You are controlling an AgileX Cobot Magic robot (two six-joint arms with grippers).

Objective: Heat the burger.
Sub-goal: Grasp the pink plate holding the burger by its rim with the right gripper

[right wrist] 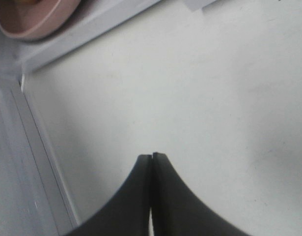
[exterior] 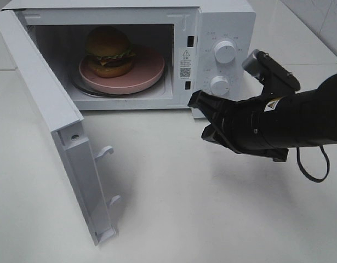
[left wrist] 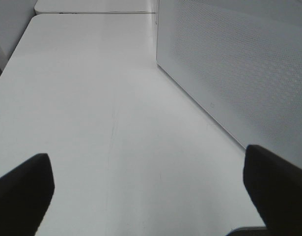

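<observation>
Right wrist: right end effector (right wrist: 151, 158) fully closed above table (right wrist: 214, 98).

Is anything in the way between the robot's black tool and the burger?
Nothing visible. The door hangs wide open, and the burger sits on the pink plate inside the microwave. The right tool, shut, is just outside, near the lower knob.
</observation>
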